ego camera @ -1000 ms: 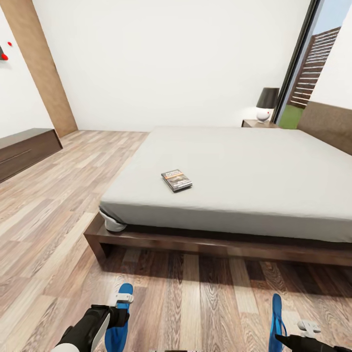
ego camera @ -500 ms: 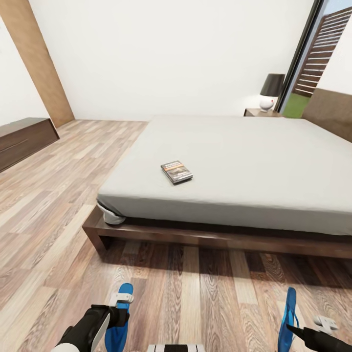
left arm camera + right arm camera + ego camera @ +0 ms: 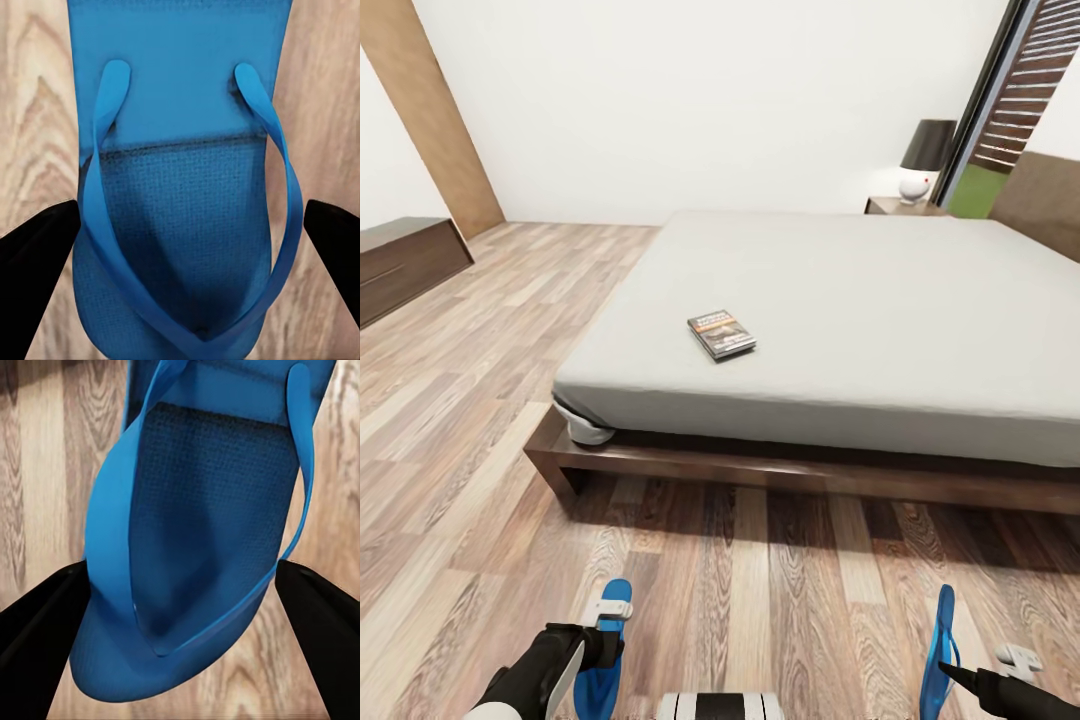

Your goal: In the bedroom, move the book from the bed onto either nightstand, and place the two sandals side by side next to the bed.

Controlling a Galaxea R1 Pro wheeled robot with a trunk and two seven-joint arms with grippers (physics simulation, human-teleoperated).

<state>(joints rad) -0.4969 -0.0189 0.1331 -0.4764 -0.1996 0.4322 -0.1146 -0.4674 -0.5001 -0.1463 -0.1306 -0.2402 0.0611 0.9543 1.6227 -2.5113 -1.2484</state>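
Book (image 3: 721, 334) is laid on the bed (image 3: 880, 300), near its front-left corner. Nightstand (image 3: 905, 207) is set behind the bed at far right, with a lamp (image 3: 926, 160) on top. Cabinet (image 3: 405, 262) is placed far left along the wall. One sandal (image 3: 603, 655) is positioned at the left claw (image 3: 606, 612), the other sandal (image 3: 937, 655) at the right claw (image 3: 1015, 660), both over the floor (image 3: 760, 590) before the bed, well apart.

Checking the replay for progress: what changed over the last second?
Mostly the camera moved: the whole view slid, showing more floor before the bed. The right sandal now sits a bit farther right at the right hand. The book lies unmoved on the mattress; the left hand keeps the left sandal.
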